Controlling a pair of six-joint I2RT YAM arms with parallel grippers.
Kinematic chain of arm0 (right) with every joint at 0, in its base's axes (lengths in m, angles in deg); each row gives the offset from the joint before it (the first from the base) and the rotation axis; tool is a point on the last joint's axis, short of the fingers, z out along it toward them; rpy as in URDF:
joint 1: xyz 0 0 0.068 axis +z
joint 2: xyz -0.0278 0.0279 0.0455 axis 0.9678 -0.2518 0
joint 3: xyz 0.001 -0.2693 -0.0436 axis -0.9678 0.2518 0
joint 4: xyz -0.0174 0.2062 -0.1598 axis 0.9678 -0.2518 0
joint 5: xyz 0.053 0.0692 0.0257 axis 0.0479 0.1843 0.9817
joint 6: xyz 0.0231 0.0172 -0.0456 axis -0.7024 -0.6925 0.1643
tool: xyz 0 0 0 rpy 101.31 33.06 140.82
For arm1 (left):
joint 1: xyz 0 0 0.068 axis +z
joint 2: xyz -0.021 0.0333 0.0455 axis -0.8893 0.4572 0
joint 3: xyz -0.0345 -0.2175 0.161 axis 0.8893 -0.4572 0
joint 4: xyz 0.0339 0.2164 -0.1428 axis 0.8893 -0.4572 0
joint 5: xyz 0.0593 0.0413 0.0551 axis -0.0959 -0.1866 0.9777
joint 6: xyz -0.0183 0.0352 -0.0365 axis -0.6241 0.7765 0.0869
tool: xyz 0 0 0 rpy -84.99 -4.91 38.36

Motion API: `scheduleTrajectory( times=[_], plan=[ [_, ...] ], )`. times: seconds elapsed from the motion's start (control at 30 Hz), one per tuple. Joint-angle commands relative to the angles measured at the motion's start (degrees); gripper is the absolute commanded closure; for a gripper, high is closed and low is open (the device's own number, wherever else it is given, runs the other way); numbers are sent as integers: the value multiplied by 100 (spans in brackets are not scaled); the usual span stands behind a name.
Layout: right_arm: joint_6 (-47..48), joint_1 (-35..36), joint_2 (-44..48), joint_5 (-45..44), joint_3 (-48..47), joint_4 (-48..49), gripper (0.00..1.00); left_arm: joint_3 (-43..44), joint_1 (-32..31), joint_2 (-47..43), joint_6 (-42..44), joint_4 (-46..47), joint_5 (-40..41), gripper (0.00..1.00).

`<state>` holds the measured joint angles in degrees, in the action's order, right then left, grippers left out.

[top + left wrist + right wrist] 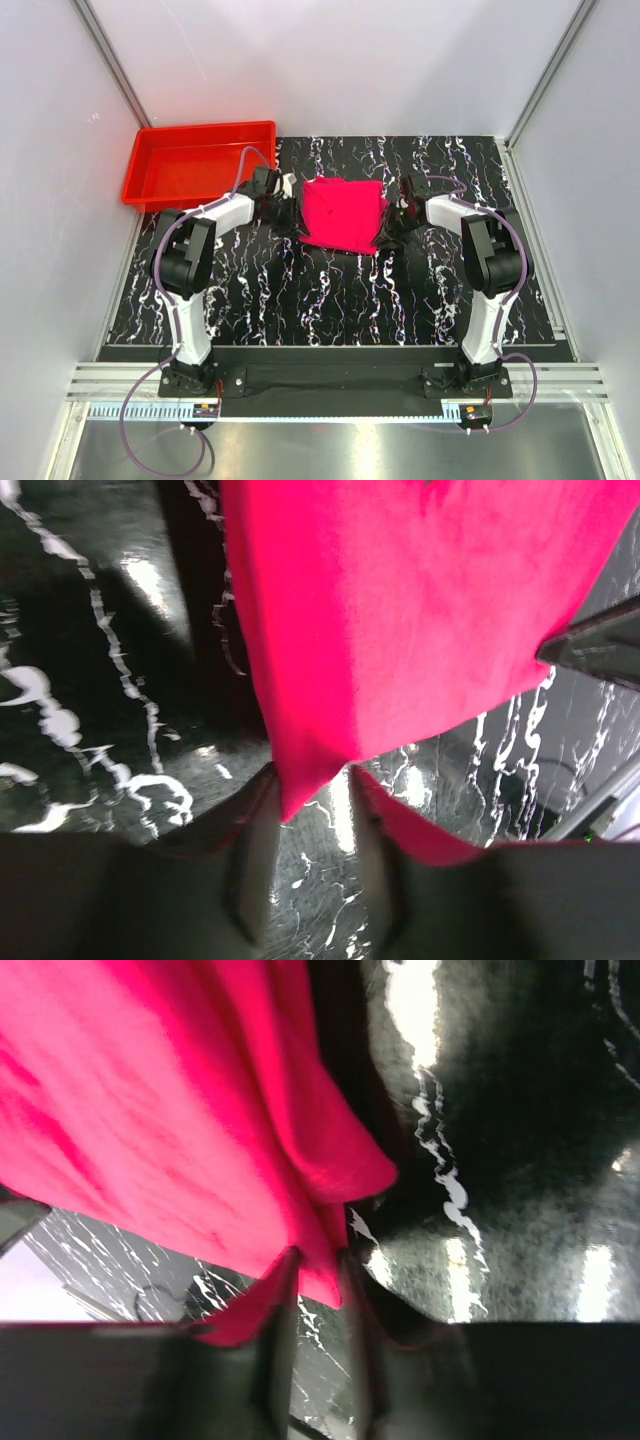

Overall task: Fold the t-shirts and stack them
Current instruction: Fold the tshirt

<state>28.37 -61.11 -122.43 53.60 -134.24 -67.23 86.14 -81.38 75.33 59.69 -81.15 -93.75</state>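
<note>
The magenta-pink t-shirt (343, 214) lies folded into a rough square at the middle of the black marbled table. My left gripper (287, 207) is at its left edge and my right gripper (397, 215) at its right edge. In the left wrist view a corner of the t-shirt (400, 610) comes down between the fingertips of the left gripper (312, 780), which are closing on it. In the right wrist view a fold of the t-shirt (170, 1130) sits between the closing jaws of the right gripper (320, 1260).
A red plastic tray (200, 127) stands at the back left, just beyond the left arm. White walls and metal rails enclose the table (330, 300) on three sides. The other arm's finger (600, 645) shows at the right edge of the left wrist view.
</note>
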Motion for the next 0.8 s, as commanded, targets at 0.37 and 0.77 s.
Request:
scheduleTrajectory(
  times=[0.37,0.77],
  plan=[
    [78,125,1324,461,1546,-220,100,-1892,-715,-1443,-868,744,-439,100],
    [16,415,4155,505,3010,-1715,48,-3557,-1753,-4530,-2118,-282,844,30]
  ],
)
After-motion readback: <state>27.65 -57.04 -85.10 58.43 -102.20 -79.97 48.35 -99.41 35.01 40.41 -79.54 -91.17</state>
